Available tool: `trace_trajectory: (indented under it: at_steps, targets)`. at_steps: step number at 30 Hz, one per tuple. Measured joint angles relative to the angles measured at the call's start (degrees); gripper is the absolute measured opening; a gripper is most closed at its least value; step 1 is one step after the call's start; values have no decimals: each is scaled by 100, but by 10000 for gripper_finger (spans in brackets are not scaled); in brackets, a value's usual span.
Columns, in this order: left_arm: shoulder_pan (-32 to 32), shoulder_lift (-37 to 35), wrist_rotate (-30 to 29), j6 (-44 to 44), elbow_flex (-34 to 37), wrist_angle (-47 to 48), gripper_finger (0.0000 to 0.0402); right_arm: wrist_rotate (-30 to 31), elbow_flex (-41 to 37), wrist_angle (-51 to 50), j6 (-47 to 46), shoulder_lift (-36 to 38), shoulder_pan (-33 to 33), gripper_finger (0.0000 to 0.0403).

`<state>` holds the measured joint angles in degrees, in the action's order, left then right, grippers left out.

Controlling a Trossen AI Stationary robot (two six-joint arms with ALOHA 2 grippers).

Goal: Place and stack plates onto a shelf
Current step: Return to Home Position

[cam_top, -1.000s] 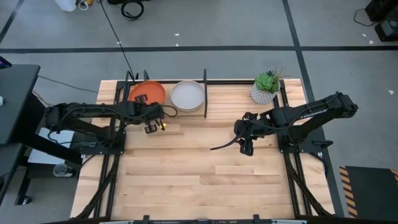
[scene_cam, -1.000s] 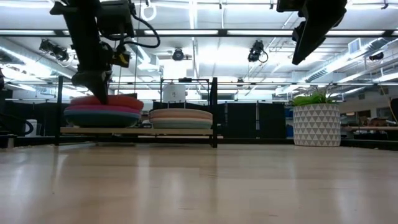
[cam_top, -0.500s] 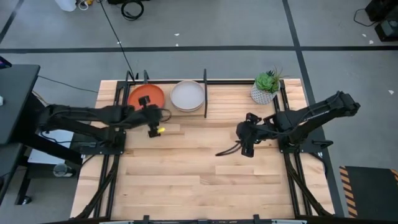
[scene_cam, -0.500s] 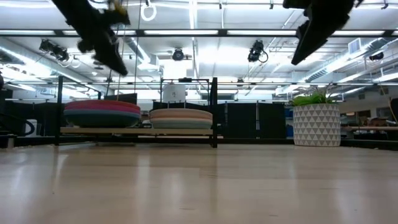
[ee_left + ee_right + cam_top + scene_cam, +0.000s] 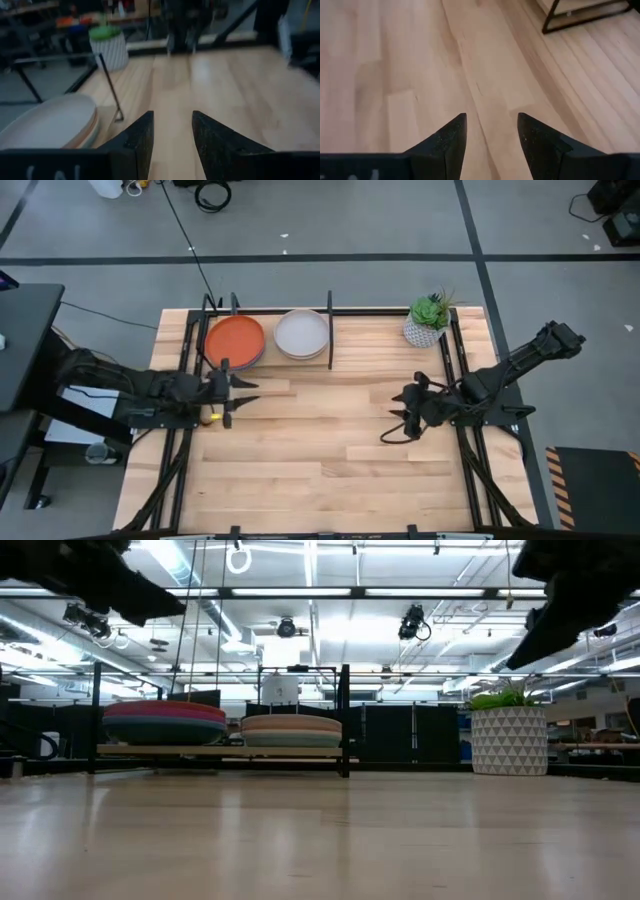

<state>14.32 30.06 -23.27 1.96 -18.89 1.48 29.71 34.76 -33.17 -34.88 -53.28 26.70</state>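
The shelf stands at the table's far edge with two stacks of plates in its bays. The left stack has an orange plate on top, the right stack a cream-white one. The low view shows both stacks lying flat on the shelf's floor. My left gripper hangs open in front of the left bay, pointing nearly level across the table, with nothing between its fingers. My right gripper is open over bare wood at mid-right.
A small potted plant in a white pot stands at the far right, beside the shelf. The black arm frames run along both sides of the table. Bare wood fills the middle and near half.
My left gripper has let go of the orange plate, risen off the left stack, drawn back toward the table's left and near edges, and tipped from pointing down to nearly level. The orange plate now lies flat on the stack. My right gripper has drawn back toward the right edge and sunk.
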Motion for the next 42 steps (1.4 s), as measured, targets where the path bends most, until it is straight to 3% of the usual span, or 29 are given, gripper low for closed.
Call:
trace_trajectory:
  at_steps: [7, 16, 34, 42]
  targets:
    - [170, -887, 32, -13, 1101, -1056, 141, 160, -925, 1146, 189, 700, 209, 168]
    - [422, -1348, 111, -157, 1726, -1353, 141, 836, -1514, 1175, 357, 1468, 419, 150]
    - [818, -1733, 131, -109, 1842, -1439, 141, 824, -2896, 2032, 1338, 3471, 710, 91]
    - [818, -1733, 133, -116, 1845, -1399, 141, 1051, -3331, 4041, 2594, 3612, 686, 87]
